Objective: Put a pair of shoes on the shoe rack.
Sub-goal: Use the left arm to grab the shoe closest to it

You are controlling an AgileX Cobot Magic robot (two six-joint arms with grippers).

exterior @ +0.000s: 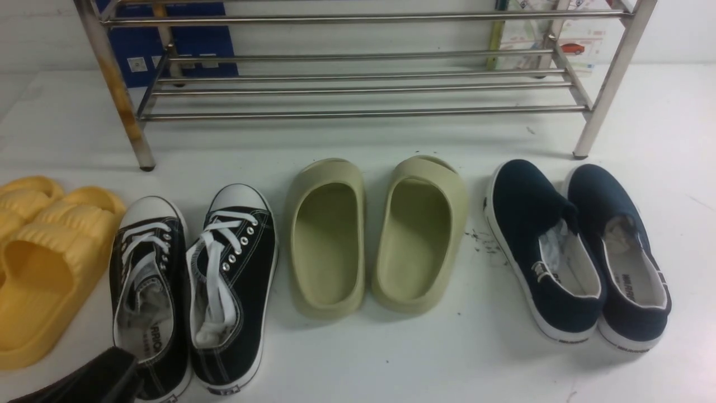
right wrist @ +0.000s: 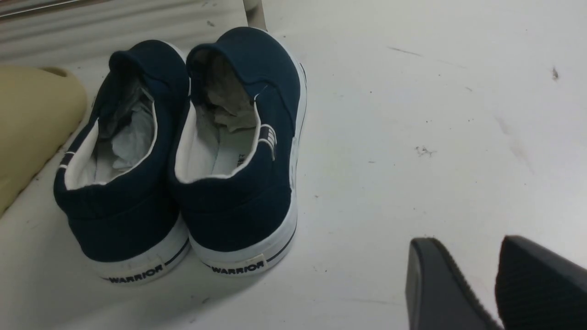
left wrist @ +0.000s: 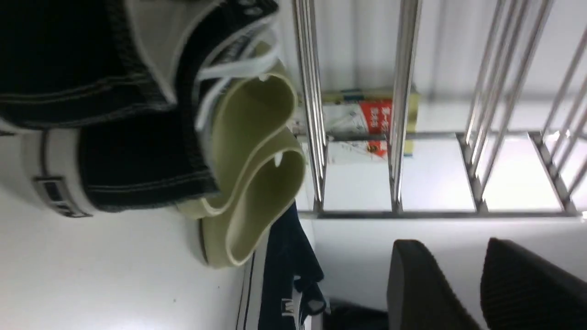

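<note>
Front view: two black sneakers (exterior: 240,291) lie side by side on the table (exterior: 447,364), near-left, lengthwise toward the one shoe rack (exterior: 358,115), toes facing it. Beside them: two olive slides (exterior: 327,240), two navy slip-ons (exterior: 526,207), two yellow slides (exterior: 39,268). Left pincer (left wrist: 451,250) and right pincer (right wrist: 465,243) both stand parted, holding nothing.

I count two black lace-up sneakers (exterior: 232,280), two olive-green slides (exterior: 327,246), two navy slip-ons (exterior: 526,212), two yellow slides (exterior: 50,252) partly out of view, and one shoe rack (exterior: 358,115).
</note>
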